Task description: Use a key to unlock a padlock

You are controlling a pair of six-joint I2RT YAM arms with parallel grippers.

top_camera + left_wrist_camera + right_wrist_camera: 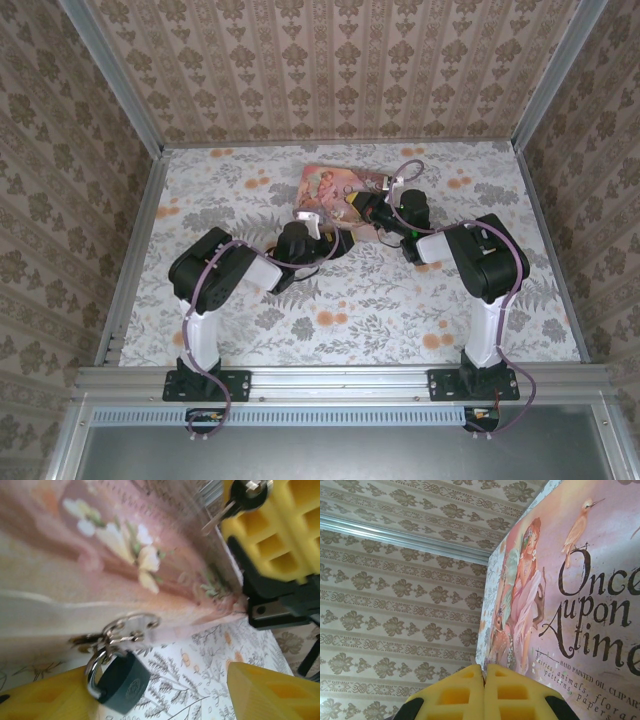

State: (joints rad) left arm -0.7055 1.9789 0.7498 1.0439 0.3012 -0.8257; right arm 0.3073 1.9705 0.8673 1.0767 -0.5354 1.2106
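The teal padlock (120,682) hangs by its silvery shackle from the clasp on the front of the pink tin (100,565). My left gripper (160,680) is open around it: the padlock rests beside the left finger (45,700), while the right finger (270,692) stands well apart. The right gripper's yellow fingers (280,535) are at the upper right, pinching the key (220,517) by its black head, blade pointing down-left. In the right wrist view my right gripper (484,666) is shut, with a sliver of metal between the pads. From above, both grippers (308,222) (362,205) meet at the tin (335,182).
The floral tabletop (400,300) lies between the arms and the near rail. Patterned walls close in the back and both sides. The tin's lid (580,580), printed with a fairy picture and lettering, lies flat below the right gripper.
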